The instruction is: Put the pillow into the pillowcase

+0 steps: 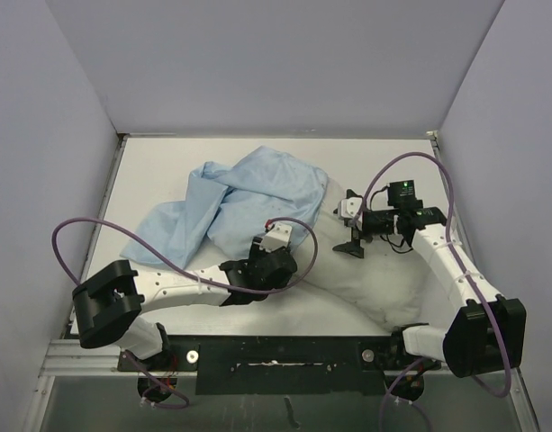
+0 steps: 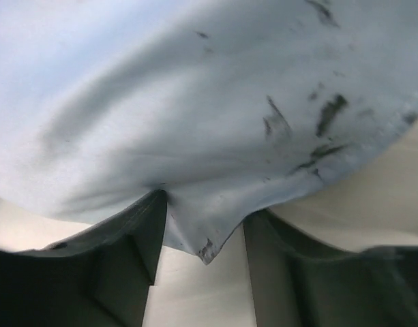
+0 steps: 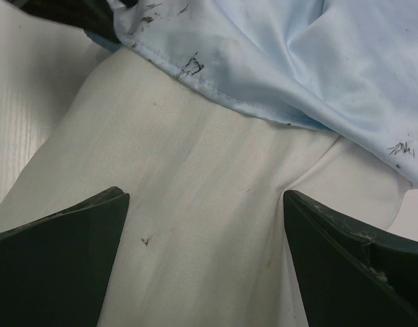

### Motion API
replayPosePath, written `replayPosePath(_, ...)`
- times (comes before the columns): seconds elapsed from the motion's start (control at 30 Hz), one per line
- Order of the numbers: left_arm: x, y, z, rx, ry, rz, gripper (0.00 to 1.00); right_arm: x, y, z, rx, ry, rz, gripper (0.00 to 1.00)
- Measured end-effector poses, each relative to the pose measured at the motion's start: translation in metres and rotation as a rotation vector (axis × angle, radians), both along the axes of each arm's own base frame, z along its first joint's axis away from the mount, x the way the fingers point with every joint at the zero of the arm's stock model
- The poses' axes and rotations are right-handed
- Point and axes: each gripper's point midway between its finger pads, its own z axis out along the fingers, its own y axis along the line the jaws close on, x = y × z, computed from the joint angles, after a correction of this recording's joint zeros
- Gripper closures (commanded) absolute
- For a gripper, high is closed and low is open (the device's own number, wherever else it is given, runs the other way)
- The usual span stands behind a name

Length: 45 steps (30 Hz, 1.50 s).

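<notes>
The off-white pillow point(image 1: 379, 279) lies slantwise on the table, from the centre toward the near right. Its far left end is under the crumpled light-blue pillowcase point(image 1: 248, 193). My left gripper point(image 1: 274, 236) is at the pillowcase's near hem. In the left wrist view the left gripper point(image 2: 207, 204) has its jaws apart, and a speckled corner of the pillowcase point(image 2: 205, 238) hangs loose between them. My right gripper point(image 1: 352, 236) is over the pillow. In the right wrist view the right gripper point(image 3: 205, 194) is wide open astride the pillow point(image 3: 195, 231), just below the pillowcase hem point(image 3: 215, 92).
White walls close in the table point(image 1: 158, 171) at the back and on both sides. A metal rail point(image 1: 276, 346) runs along the near edge between the arm bases. Purple cables point(image 1: 73, 234) loop above each arm.
</notes>
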Motion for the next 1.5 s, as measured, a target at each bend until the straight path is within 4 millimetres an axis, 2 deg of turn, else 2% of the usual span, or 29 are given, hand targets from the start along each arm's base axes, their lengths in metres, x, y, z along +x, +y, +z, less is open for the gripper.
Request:
replayPosePath(0.03,0.002,0.001,0.001,0.004,-0.007,0.019,0.86,0.0,0.0,0.0,0.001,0.001,-0.001,0.01)
replayPosePath(0.07,0.004,0.004,0.002,0.014,-0.017,0.034,0.95,-0.001,0.0,0.001,0.003,0.001,0.0,0.01)
replayPosePath(0.1,0.005,0.006,0.003,0.018,-0.022,0.043,0.98,-0.002,0.001,0.002,0.006,0.002,0.001,0.01)
replayPosePath(0.2,0.004,0.003,0.003,0.022,-0.018,0.018,1.0,-0.01,0.003,0.004,0.02,0.009,0.036,0.01)
replayPosePath(0.3,-0.003,-0.01,0.009,-0.007,0.007,-0.07,1.0,-0.027,0.009,0.011,0.047,0.015,0.111,0.01)
replayPosePath(0.4,-0.012,-0.025,0.03,-0.091,0.023,-0.165,1.0,-0.04,0.02,0.013,0.055,0.034,0.163,0.0)
replayPosePath(0.47,-0.016,-0.035,0.049,-0.162,0.022,-0.215,1.0,-0.04,0.026,0.006,0.019,0.031,0.167,0.06)
replayPosePath(0.5,-0.017,-0.039,0.058,-0.194,0.021,-0.232,1.0,-0.039,0.028,0.0,-0.006,0.031,0.161,0.11)
replayPosePath(0.53,-0.018,-0.042,0.064,-0.222,0.02,-0.246,1.0,-0.038,0.029,-0.006,-0.029,0.033,0.154,0.21)
replayPosePath(0.57,-0.019,-0.045,0.07,-0.249,0.02,-0.26,1.0,-0.036,0.029,-0.014,-0.062,0.04,0.14,0.35)
replayPosePath(0.67,-0.022,-0.054,0.081,-0.316,0.028,-0.298,1.0,-0.019,0.028,-0.035,-0.144,0.058,0.072,0.9)
replayPosePath(0.7,-0.022,-0.058,0.084,-0.34,0.035,-0.309,1.0,-0.014,0.029,-0.04,-0.16,0.073,0.047,0.99)
replayPosePath(0.8,-0.02,-0.066,0.091,-0.415,0.053,-0.334,1.0,-0.002,0.034,-0.042,-0.14,0.152,-0.071,1.0)
replayPosePath(0.87,-0.014,-0.072,0.096,-0.468,0.06,-0.348,1.0,0.008,0.042,-0.027,-0.058,0.199,-0.169,1.0)
replayPosePath(0.93,-0.005,-0.081,0.099,-0.5,0.069,-0.36,1.0,0.024,0.046,-0.003,0.054,0.25,-0.274,1.0)
replayPosePath(0.97,0.0,-0.086,0.1,-0.508,0.074,-0.367,1.0,0.037,0.048,0.016,0.136,0.287,-0.332,1.0)
replayPosePath(1.07,0.014,-0.104,0.108,-0.543,0.091,-0.401,1.0,0.09,0.032,0.076,0.385,0.332,-0.493,1.0)
replayPosePath(1.13,0.025,-0.111,0.126,-0.597,0.075,-0.423,1.0,0.11,0.021,0.093,0.482,0.351,-0.544,1.0)
replayPosePath(1.17,0.029,-0.113,0.136,-0.622,0.063,-0.432,1.0,0.115,0.018,0.095,0.516,0.36,-0.56,1.0)
replayPosePath(1.23,0.036,-0.116,0.159,-0.678,0.036,-0.46,1.0,0.112,0.022,0.085,0.549,0.369,-0.554,1.0)
replayPosePath(1.3,0.045,-0.118,0.169,-0.722,0.03,-0.475,1.0,0.094,0.039,0.055,0.533,0.402,-0.507,0.98)
replayPosePath(1.33,0.049,-0.119,0.168,-0.736,0.04,-0.478,1.0,0.081,0.049,0.035,0.506,0.439,-0.479,0.95)
replayPosePath(1.4,0.057,-0.118,0.15,-0.747,0.094,-0.462,1.0,0.054,0.064,0.004,0.459,0.509,-0.413,0.85)
replayPosePath(1.5,0.052,-0.115,0.111,-0.757,0.208,-0.436,0.97,0.036,0.074,-0.01,0.435,0.542,-0.343,0.66)
